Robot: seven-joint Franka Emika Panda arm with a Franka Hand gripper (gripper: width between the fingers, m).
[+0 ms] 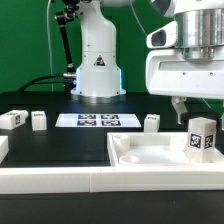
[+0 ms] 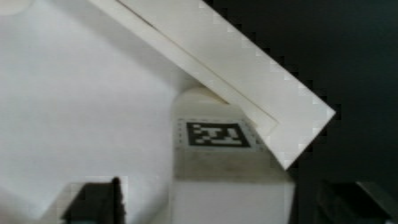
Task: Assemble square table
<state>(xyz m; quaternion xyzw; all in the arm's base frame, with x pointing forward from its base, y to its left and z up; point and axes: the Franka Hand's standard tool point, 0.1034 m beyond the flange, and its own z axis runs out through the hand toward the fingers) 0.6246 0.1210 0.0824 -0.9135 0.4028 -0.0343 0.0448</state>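
tool point(image 2: 217, 206) open, fingers clear of leg point(image 2: 226, 160) | leg upright just below, in tabletop point(image 1: 140, 152) corner | another leg point(image 1: 152, 122) well apart on worktop point(image 1: 60, 142)

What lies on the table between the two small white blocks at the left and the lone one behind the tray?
The marker board, a flat tagged sheet, lies between the inner left leg and the lone leg. The exterior view shows it.
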